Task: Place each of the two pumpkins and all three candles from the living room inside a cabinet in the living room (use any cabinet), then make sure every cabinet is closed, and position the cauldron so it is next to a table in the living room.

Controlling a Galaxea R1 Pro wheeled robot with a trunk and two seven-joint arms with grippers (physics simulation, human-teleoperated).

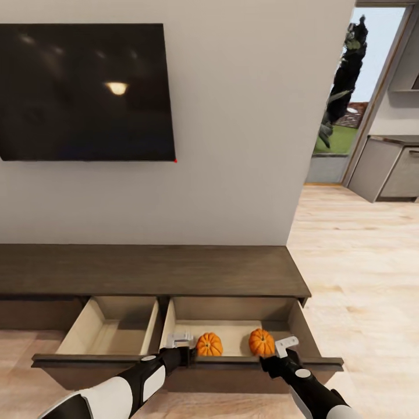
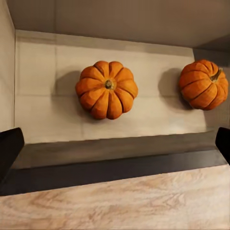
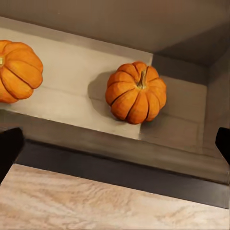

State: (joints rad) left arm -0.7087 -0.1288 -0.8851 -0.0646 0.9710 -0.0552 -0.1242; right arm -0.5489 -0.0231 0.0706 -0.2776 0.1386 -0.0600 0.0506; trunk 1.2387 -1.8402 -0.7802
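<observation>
The dark brown cabinet [image 1: 157, 270] stands against the wall with two drawers pulled out. Both pumpkins lie on the pale floor of the right drawer [image 1: 233, 331], near its front. The left pumpkin [image 1: 209, 344] [image 2: 107, 89] [image 3: 17, 72] sits upright. The right pumpkin [image 1: 262, 342] [image 2: 203, 84] [image 3: 136, 92] leans a little, stem tilted. My left gripper [image 1: 179, 339] hovers open over the drawer front, just left of the left pumpkin. My right gripper [image 1: 286, 346] is open too, just right of the right pumpkin. Neither holds anything. The candles, cauldron and table are out of view.
The left drawer [image 1: 110, 331] is open with a bare beige inside. A black television [image 1: 84, 90] hangs on the wall above the cabinet. Light wood floor [image 1: 361, 273] runs to the right toward a doorway and grey kitchen units [image 1: 390, 171].
</observation>
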